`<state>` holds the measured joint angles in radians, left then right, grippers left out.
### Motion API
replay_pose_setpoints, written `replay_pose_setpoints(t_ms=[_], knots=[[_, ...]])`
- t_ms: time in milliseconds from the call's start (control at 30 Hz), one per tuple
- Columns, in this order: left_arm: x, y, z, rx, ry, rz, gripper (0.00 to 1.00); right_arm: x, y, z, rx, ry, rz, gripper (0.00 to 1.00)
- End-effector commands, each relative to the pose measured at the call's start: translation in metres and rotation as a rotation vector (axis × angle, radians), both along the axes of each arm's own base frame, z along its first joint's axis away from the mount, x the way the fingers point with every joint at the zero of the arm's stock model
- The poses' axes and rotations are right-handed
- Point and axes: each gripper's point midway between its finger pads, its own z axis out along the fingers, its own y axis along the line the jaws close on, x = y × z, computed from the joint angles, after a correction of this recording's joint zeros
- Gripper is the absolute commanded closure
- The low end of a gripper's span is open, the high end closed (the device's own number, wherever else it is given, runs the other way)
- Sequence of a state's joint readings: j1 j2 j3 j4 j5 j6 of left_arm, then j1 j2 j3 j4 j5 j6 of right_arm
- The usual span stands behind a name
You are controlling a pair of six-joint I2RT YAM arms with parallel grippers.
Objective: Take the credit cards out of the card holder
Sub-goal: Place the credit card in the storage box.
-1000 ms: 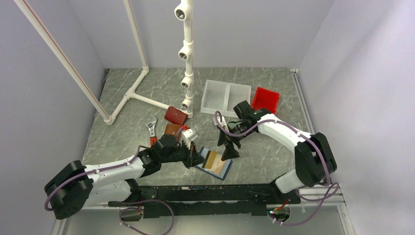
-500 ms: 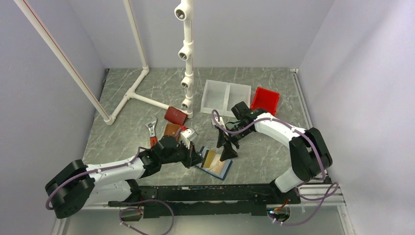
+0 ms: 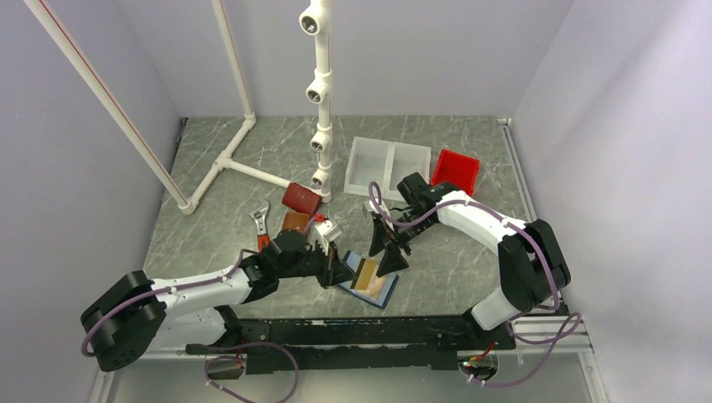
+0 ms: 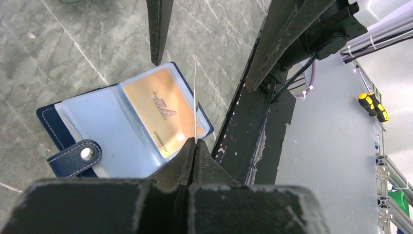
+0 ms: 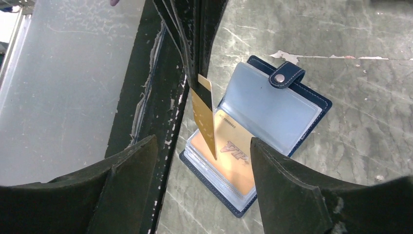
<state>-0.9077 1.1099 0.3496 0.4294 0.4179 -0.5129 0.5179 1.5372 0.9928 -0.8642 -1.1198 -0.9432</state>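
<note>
Grey marbled tabletop, and both arms are in over its near middle. The left arm reaches in low from the left, and the right arm curls round from the right.

Between them the card holder lies flat and wide open, close to the near edge. It is navy outside with clear blue sleeves inside, and its strap is flung out to the side.

Left jaws: clamped tight on one credit card. That card is gold with a dark stripe, out of the sleeves and standing on edge above the holder; the left wrist view shows it only as a thin pale line.

Right jaws: spread wide with nothing in them, poised over the holder. One tip comes down at the holder's edge; whether it touches, I can't tell.

A second card, the gold VIP card, sits in the top sleeve. Smallest of all is the silver snap stud, shining on the strap.
</note>
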Motion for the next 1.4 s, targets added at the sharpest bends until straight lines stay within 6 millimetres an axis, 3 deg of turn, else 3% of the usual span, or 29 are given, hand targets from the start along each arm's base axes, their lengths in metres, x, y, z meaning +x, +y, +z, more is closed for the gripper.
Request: replay_pose_setpoints(t_ms=[0,133,233,300,333,367,467,567,600,733,833,967,1100,1233,1367], knots=[[0.003,-0.017,0.030,-0.077,-0.051,-0.048,1.00,0.001,0.008,0.027,0.100,-0.039,0.026,0.31],[0.004,-0.018,0.033,-0.077,-0.057,-0.046,1.00,0.002,0.010,0.023,0.077,-0.030,0.025,0.46],[0.006,-0.018,0.032,-0.067,-0.052,-0.037,1.00,0.003,0.012,0.022,0.065,-0.022,0.028,0.72],[0.009,-0.016,0.031,-0.046,-0.038,-0.011,1.00,0.005,0.012,0.022,0.055,-0.024,0.025,0.97],[0.013,-0.014,0.029,-0.025,-0.026,0.017,0.95,0.006,0.012,0.023,0.045,-0.024,0.022,1.00],[0.016,-0.009,0.024,0.015,-0.001,0.051,0.85,0.008,0.011,0.023,0.026,-0.023,0.013,1.00],[0.031,0.009,0.032,0.091,0.003,0.176,0.50,0.016,0.002,0.023,-0.054,-0.054,0.008,1.00],[0.044,0.038,0.050,0.127,-0.001,0.329,0.10,0.031,-0.013,0.030,-0.121,-0.123,-0.047,1.00],[0.048,0.049,0.059,0.129,-0.006,0.369,0.02,0.038,-0.020,0.031,-0.138,-0.162,-0.076,1.00],[0.055,0.076,0.102,0.107,-0.051,0.389,0.01,0.073,-0.062,0.041,-0.208,-0.345,-0.283,1.00],[0.055,0.091,0.112,0.217,-0.096,0.349,0.01,0.114,-0.109,0.057,-0.279,-0.495,-0.512,1.00],[0.065,0.106,0.103,0.417,-0.150,0.319,0.01,0.160,-0.186,0.071,-0.459,-0.661,-0.769,1.00],[0.073,0.112,0.084,0.514,-0.175,0.297,0.01,0.197,-0.242,0.084,-0.639,-0.851,-0.903,1.00],[0.072,0.111,0.068,0.509,-0.187,0.269,0.01,0.229,-0.260,0.088,-0.716,-0.939,-0.931,1.00],[0.074,0.120,0.071,0.507,-0.205,0.293,0.02,0.257,-0.269,0.084,-0.758,-0.979,-0.955,1.00]])
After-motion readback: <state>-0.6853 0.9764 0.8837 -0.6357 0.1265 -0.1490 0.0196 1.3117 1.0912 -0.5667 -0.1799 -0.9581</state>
